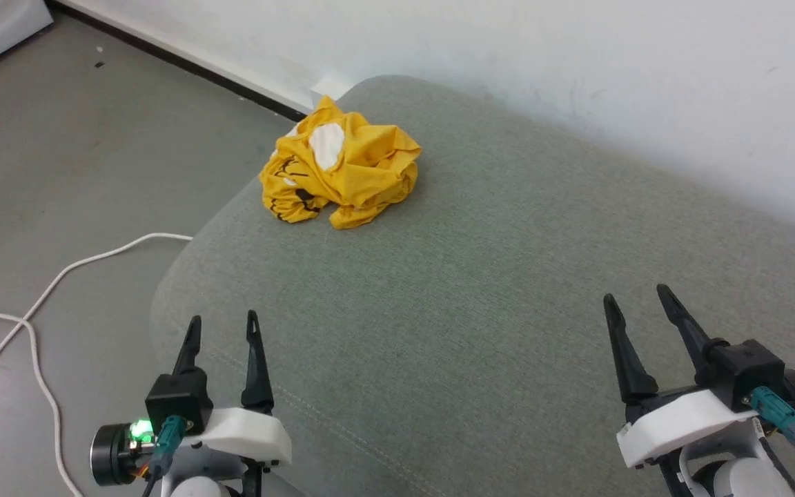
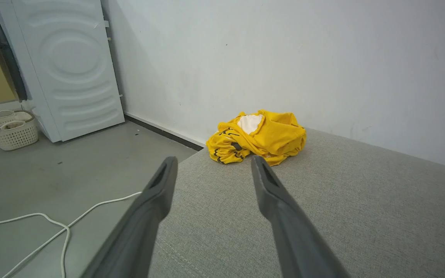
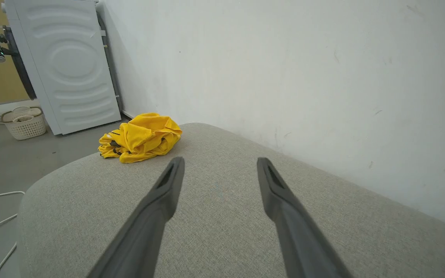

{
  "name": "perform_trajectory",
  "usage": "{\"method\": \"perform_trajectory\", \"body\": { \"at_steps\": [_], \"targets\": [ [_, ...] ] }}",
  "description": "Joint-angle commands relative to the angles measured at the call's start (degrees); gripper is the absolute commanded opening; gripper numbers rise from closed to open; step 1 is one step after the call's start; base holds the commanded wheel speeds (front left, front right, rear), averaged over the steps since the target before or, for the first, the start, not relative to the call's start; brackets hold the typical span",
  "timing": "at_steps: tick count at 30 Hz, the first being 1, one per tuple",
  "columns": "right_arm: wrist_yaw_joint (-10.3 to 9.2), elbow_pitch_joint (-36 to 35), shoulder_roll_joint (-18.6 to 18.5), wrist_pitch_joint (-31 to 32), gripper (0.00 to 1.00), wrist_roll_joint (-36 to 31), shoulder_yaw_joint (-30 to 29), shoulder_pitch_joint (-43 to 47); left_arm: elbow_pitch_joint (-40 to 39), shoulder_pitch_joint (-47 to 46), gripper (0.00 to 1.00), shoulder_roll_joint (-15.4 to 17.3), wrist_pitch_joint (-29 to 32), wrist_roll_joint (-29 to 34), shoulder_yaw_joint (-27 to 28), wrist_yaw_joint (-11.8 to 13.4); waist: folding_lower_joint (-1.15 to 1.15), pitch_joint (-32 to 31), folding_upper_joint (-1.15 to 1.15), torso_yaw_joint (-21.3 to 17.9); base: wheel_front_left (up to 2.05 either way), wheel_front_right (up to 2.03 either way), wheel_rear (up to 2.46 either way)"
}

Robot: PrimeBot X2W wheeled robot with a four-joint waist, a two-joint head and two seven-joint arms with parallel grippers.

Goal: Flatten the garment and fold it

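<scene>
The garment [image 1: 339, 172] lies crumpled upper left, unflattened. With left gripper [image 1: 223, 315] and right gripper [image 1: 635, 292] both spread apart, we must first reach it.

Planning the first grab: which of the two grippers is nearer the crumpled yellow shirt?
The left gripper, at the cushion's rounded end where the garment lies; the right gripper is farther along.

Shirt [image 1: 342, 169]: soft matt cloth, heavily creased. Cushion [image 1: 494, 290]: coarse woven fabric, matt, with a stitched seam. Floor [image 1: 59, 172]: smooth, dull, concrete-like. Wall [image 1: 577, 55]: matt paint, scuffed. Cable [image 1: 25, 320]: smooth white sheath. Left tool [image 1: 223, 317], right tool [image 1: 634, 293]: matt dark plastic on smooth white housings. Washer [image 2: 72, 69]: smooth moulded panel, possibly sheet metal. Basket [image 2: 12, 131]: perforated plastic.
</scene>
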Motion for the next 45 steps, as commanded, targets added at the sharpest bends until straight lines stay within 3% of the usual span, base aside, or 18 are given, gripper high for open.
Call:
{"method": "perform_trajectory", "body": {
  "at_steps": [1, 6, 10, 20, 24, 35, 39, 45],
  "targets": [
    [-0.11, -0.01, 0.18, -0.55, 1.0, 0.58, -0.08, -1.09, 0.3, -0.87, 1.0, 0.2, -0.67, -0.43, -0.14, 0.61, 0.0, 0.03, 0.0, 1.03, 0.0, 0.0, 0.0],
    [-0.12, 0.04, 0.2, -0.87, 1.0, 0.94, 0.34, -1.36, 0.18, -0.58, 1.0, 0.49, -1.27, -0.85, 0.42, 1.14, 0.0, 0.27, 0.0, 1.99, 0.0, 0.0, 0.0],
    [-0.12, 0.21, 0.2, -1.08, 1.0, 1.18, 1.15, -2.13, -0.25, -0.51, 1.0, 1.0, -1.75, -1.64, 1.94, 1.87, 0.0, 1.12, 0.0, 0.59, 0.0, 0.0, 0.0],
    [-0.12, -1.25, 0.21, 0.2, 1.0, -0.57, 2.52, -4.61, 2.03, -9.14, 1.0, 4.1, -0.22, -5.7, 6.65, 0.1, 0.0, 8.0, 0.0, -11.54, 0.0, 0.0, 0.0],
    [-0.12, -2.33, 0.21, 0.65, 1.0, -1.41, 2.48, -6.32, 5.3, -17.34, 1.0, 6.3, 4.28, -8.2, 7.93, -1.54, 0.0, 13.05, 0.0, -16.3, 0.0, 0.0, 0.0],
    [-0.12, -4.21, 0.21, -0.11, 1.0, -2.64, 2.57, -12.72, 17.7, -38.16, 1.0, 16.41, 21.61, -15.09, 11.95, -6.44, 0.0, 28.5, 0.0, -27.17, 0.0, 0.0, 0.0],
    [-0.12, -4.14, 0.21, -0.8, 1.0, -2.33, 2.54, -13.78, 20.3, -40.91, 1.0, 18.87, 26.91, -16.59, 13.09, -6.5, 0.0, 31.33, 0.0, -29.33, 0.0, 0.0, 0.0],
    [-0.12, -3.45, 0.21, -2.12, 1.0, -1.38, 2.52, -15.03, 21.72, -41.85, 1.0, 22.38, 38.05, -18.34, 15.14, -3.44, 0.0, 35.38, 0.0, -32.17, 0.0, 0.0, 0.0]
  ]
}}
